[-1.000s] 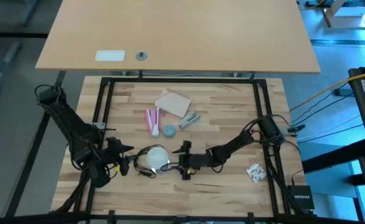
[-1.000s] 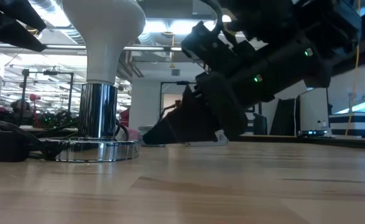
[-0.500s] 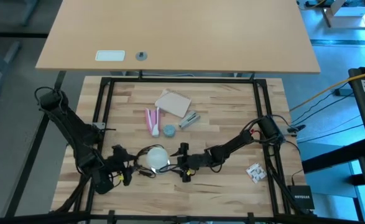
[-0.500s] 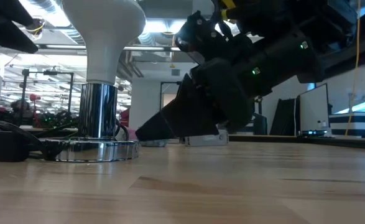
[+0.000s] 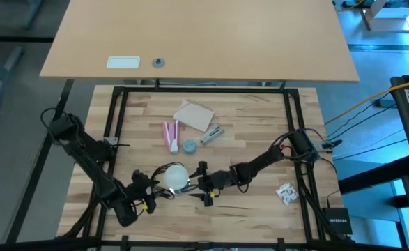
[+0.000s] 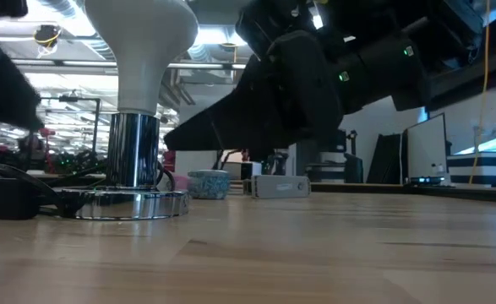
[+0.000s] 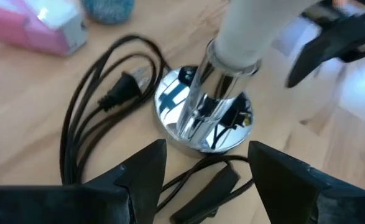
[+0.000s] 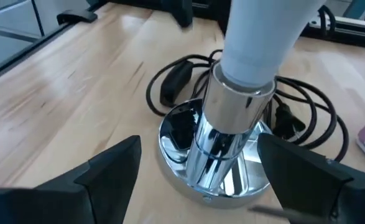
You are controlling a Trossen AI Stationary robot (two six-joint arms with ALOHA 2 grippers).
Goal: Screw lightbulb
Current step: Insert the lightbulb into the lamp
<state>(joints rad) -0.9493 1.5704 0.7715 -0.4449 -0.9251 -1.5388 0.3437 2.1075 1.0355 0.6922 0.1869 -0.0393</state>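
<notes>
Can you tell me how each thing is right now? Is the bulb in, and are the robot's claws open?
lightbulb: standing upright in the chrome socket
chrome socket base: upright on the table
black plug: lying loose, unplugged
left gripper: open, empty, beside the base
right gripper: open, empty, facing the socket

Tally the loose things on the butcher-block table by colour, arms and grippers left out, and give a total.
White, lightbulb on its chrome lamp base: 1
Pink box: 1
Light-blue cap: 1
Tan card: 1
Silver-grey clip: 1
White crumpled wrapper: 1
Total: 6
</notes>
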